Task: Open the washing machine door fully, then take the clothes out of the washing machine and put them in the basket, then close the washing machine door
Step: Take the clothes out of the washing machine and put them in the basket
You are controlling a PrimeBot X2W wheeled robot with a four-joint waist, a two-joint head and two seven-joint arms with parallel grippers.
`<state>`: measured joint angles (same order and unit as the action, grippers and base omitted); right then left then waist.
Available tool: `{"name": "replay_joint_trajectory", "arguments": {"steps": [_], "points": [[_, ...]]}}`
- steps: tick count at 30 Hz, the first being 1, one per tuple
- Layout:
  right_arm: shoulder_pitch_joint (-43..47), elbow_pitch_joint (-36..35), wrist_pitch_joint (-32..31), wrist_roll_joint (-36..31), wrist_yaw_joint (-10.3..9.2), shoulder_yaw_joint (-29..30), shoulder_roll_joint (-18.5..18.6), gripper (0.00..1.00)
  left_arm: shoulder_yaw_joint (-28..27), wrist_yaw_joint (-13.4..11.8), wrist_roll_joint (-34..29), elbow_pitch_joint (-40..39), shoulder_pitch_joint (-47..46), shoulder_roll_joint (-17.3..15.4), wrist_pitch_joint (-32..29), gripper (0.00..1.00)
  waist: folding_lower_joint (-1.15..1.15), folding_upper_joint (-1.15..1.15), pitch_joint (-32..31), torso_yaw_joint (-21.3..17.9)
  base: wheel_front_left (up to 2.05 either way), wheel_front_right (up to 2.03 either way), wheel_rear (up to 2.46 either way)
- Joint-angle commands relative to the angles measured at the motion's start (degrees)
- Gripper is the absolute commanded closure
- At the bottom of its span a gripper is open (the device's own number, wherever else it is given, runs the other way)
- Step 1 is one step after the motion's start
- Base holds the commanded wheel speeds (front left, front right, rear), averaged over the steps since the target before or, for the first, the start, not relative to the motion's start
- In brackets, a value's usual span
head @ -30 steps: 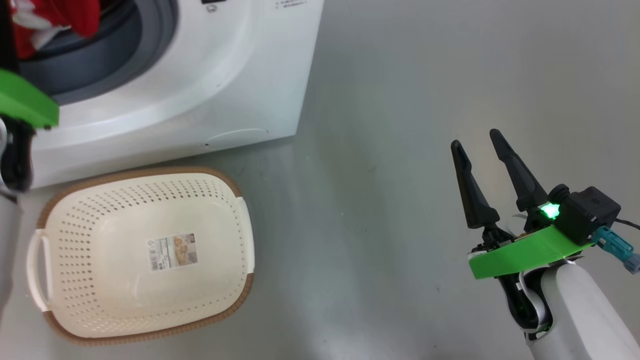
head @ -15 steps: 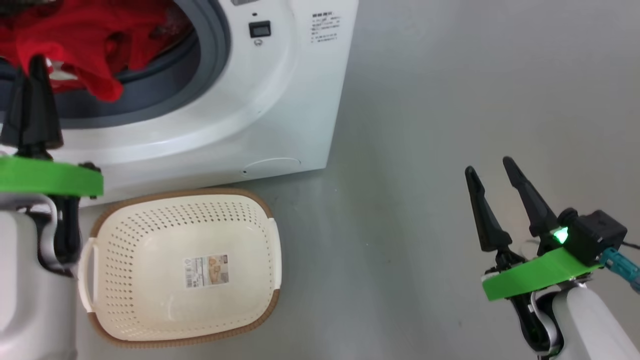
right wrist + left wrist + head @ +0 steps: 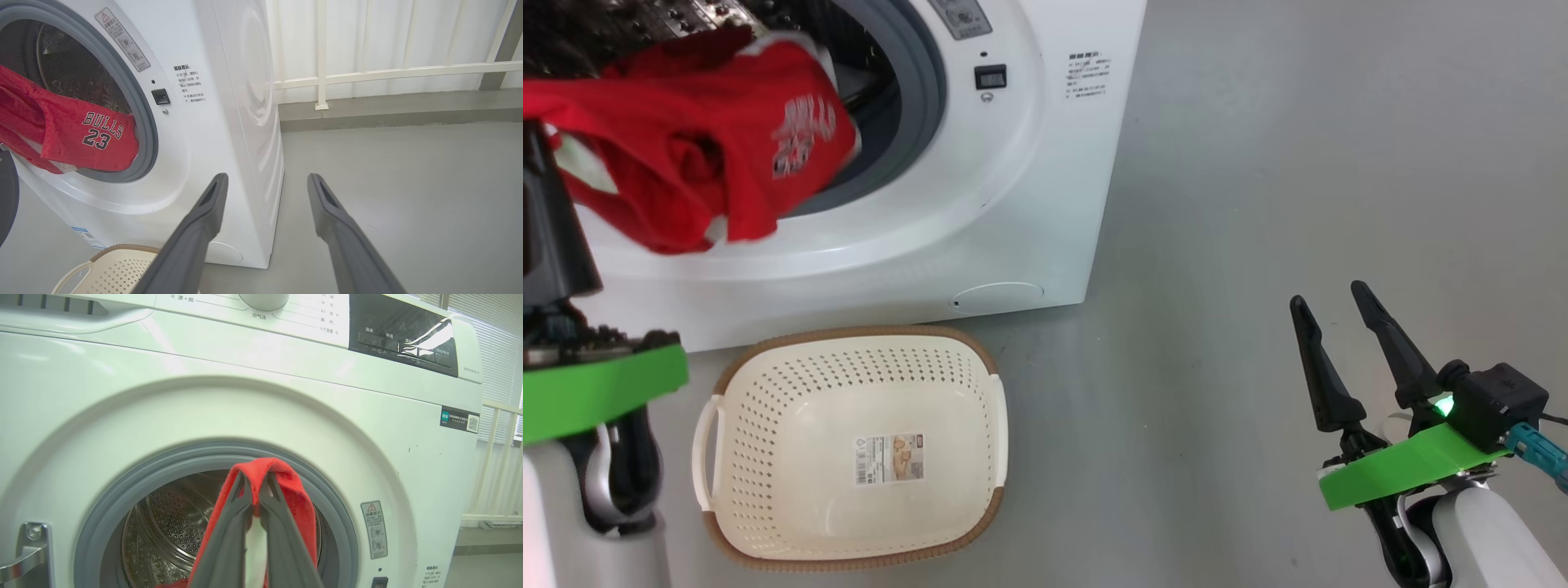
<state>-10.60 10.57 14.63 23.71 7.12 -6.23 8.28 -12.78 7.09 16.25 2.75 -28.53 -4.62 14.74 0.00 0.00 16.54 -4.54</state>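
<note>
One red garment (image 3: 686,147) pinched in clamped left claw (image 3: 255,477) | basket (image 3: 849,333) on floor below, rightward, nearer left arm | right claw (image 3: 1327,294) spread wide, empty

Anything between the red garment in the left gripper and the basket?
Nothing visible. The garment hangs from the left gripper, out over the grey ring; the basket stands in front of the washer, below it, with no clothes inside.

The clothes (image 3: 295,486) between the left jaws were soft, matt cloth (slightly fuzzy); the washing machine (image 3: 245,408) beyond was smooth, glossy.
</note>
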Motion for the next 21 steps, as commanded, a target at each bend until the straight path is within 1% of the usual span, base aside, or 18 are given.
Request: {"name": "replay_joint_trajectory", "arguments": {"steps": [1, 7, 11, 13, 21], "points": [[0.7, -1.3, 0.4, 0.1, 0.36, -0.9, 0.7, 0.00, -1.8, 0.3, -0.6, -3.0, 1.2, -1.3, 0.3, 1.00, 0.00, 0.00, -0.2, 0.2, 0.00, 0.00, 0.00], [1.4, -1.1, 0.4, 0.2, 0.36, -0.8, 0.9, 0.00, -1.8, 0.4, -0.6, -11.7, 5.2, 0.5, 0.3, 1.00, 0.00, 0.00, -1.1, 0.6, 0.00, 0.00, 0.00], [1.7, -1.1, 0.4, 0.2, 0.36, -0.7, 0.9, 0.00, -1.1, 0.4, -1.0, -15.6, 7.5, 1.1, 0.3, 1.00, 0.00, 0.00, -1.3, 0.9, 0.00, 0.00, 0.00], [1.7, -1.2, 0.4, 0.2, 0.36, -0.7, 0.9, 0.00, -0.4, 0.4, -1.1, -15.6, 8.9, 1.2, 0.3, 1.00, 0.00, 0.00, -1.3, 1.0, 0.00, 0.00, 0.00], [1.0, -1.5, 0.4, 0.2, 0.36, -1.1, 1.0, 0.00, 1.4, 0.4, -0.7, -9.4, 12.2, 1.6, 0.3, 1.00, 0.00, 0.00, 0.1, 0.9, 0.00, 0.00, 0.00]]}}
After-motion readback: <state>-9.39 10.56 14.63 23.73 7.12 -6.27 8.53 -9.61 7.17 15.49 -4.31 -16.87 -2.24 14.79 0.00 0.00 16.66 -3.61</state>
